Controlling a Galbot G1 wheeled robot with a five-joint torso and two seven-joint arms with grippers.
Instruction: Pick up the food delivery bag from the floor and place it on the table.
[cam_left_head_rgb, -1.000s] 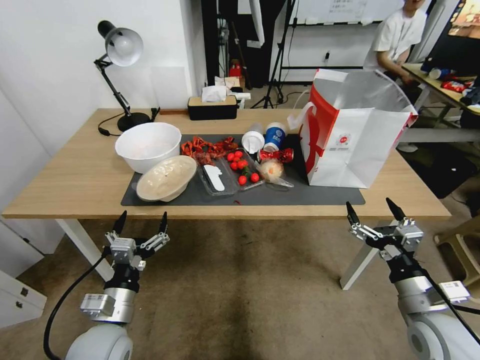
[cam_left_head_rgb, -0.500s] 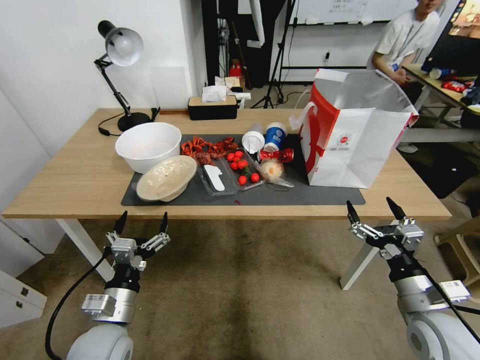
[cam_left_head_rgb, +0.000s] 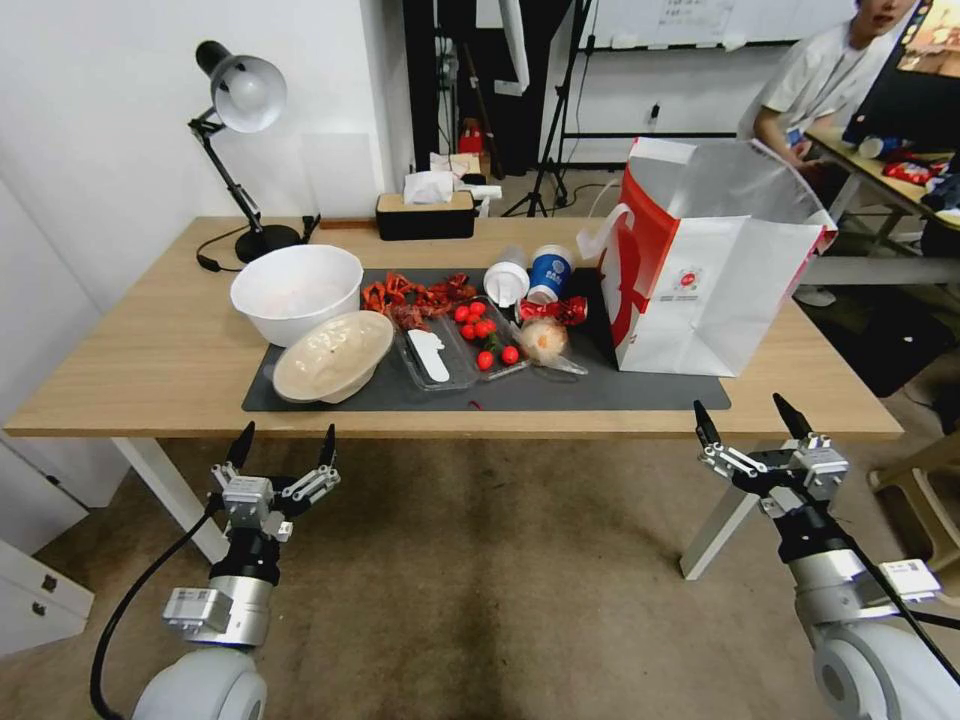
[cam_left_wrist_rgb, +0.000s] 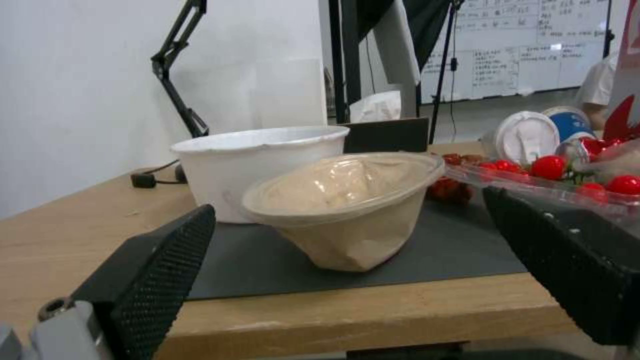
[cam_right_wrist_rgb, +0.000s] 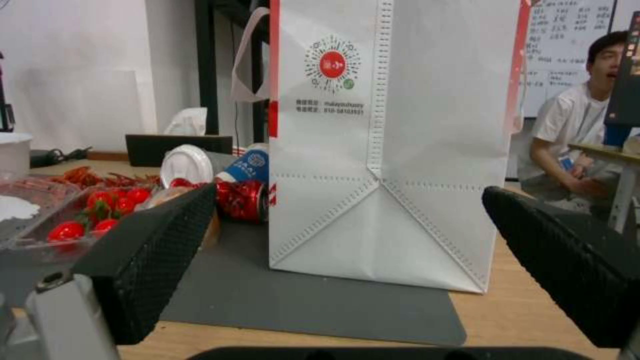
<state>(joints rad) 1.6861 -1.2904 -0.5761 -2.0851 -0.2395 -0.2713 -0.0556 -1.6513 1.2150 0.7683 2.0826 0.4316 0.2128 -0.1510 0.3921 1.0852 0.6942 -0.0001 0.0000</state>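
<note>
The food delivery bag (cam_left_head_rgb: 705, 265), white with red side panels and a small red logo, stands upright and open-topped on the right end of the dark grey mat (cam_left_head_rgb: 640, 392) on the light-wood table (cam_left_head_rgb: 150, 370). From the right wrist the bag (cam_right_wrist_rgb: 393, 150) rises straight ahead, just past the table edge. My right gripper (cam_left_head_rgb: 750, 425) hangs open below the table's front edge, in front of the bag and clear of it. Below the front edge on the left side, my left gripper (cam_left_head_rgb: 284, 448) is open and holds nothing.
On the mat lie a white bowl (cam_left_head_rgb: 296, 292), a lidded tan bowl (cam_left_head_rgb: 333, 356), a tray of cherry tomatoes (cam_left_head_rgb: 485, 336), crayfish (cam_left_head_rgb: 415, 296) and cups (cam_left_head_rgb: 535, 275). A desk lamp (cam_left_head_rgb: 235, 110) and tissue box (cam_left_head_rgb: 425, 212) stand behind. Bare floor lies under me.
</note>
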